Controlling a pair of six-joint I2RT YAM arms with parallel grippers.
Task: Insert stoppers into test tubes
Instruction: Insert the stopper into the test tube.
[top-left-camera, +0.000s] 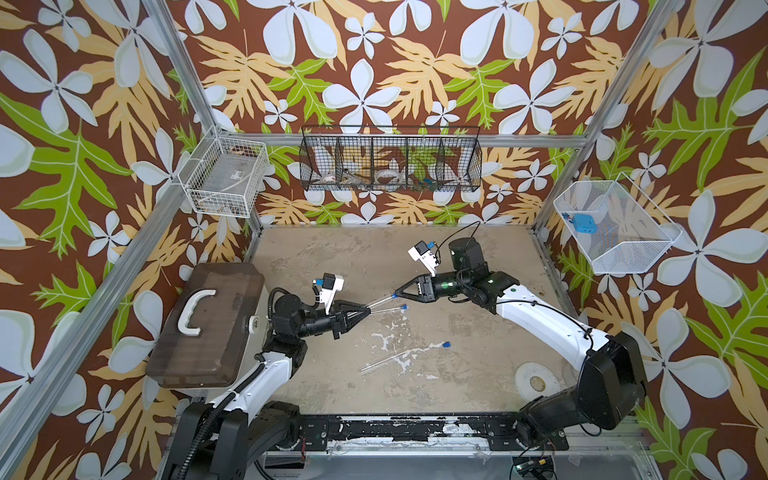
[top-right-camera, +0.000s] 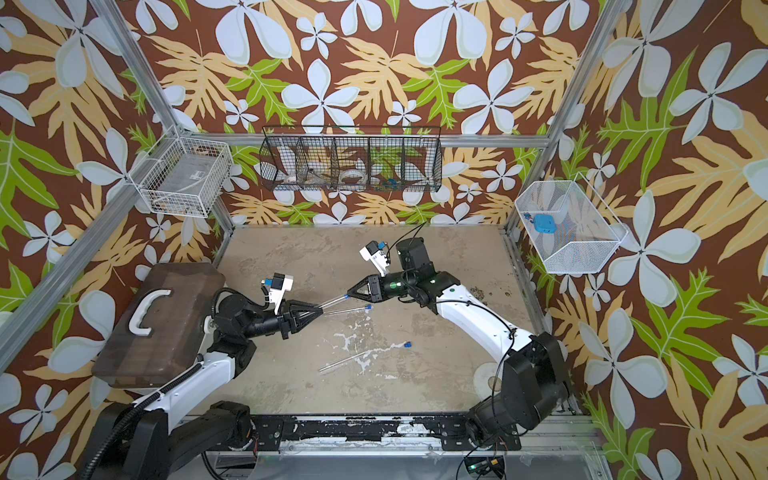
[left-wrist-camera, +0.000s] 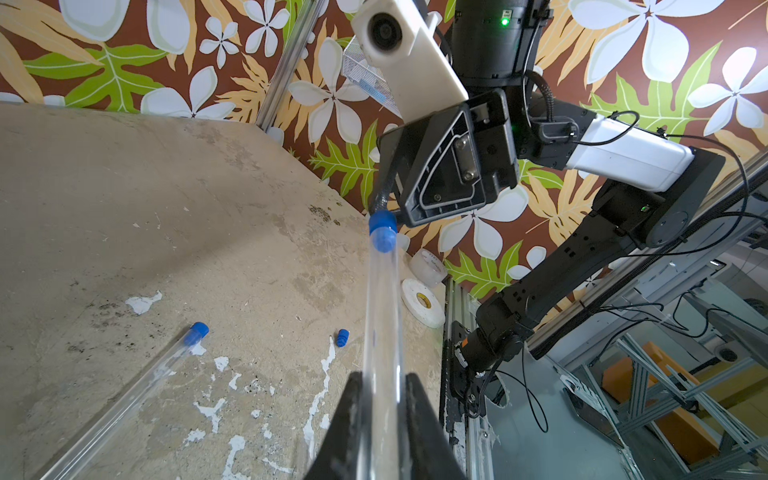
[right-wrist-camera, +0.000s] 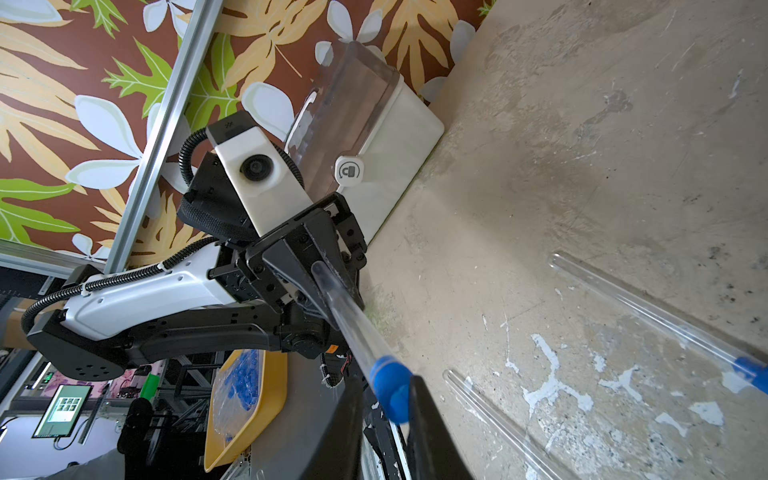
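Over mid-table in both top views, left gripper (top-left-camera: 369, 309) clamped on a test tube (top-left-camera: 380, 302), right gripper (top-left-camera: 395, 293) pinching the stopper (top-left-camera: 392, 295) in its mouth; left wrist view, capped tube (left-wrist-camera: 133, 395) and loose stopper (left-wrist-camera: 342, 337) on the tabletop (left-wrist-camera: 124, 208) (set apart); right wrist view, bare tube (right-wrist-camera: 494, 422) lying flat.

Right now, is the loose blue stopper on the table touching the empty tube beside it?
Apart. Both top views show bare table between the loose stopper and the empty tube.

Worn beige tabletop (top-left-camera: 332, 257) bears brown-lidded white plastic case (top-left-camera: 208, 324), far left, and white tape roll (top-left-camera: 536, 377). White mesh basket (top-left-camera: 631, 253) holds light-blue square object (top-left-camera: 583, 222).
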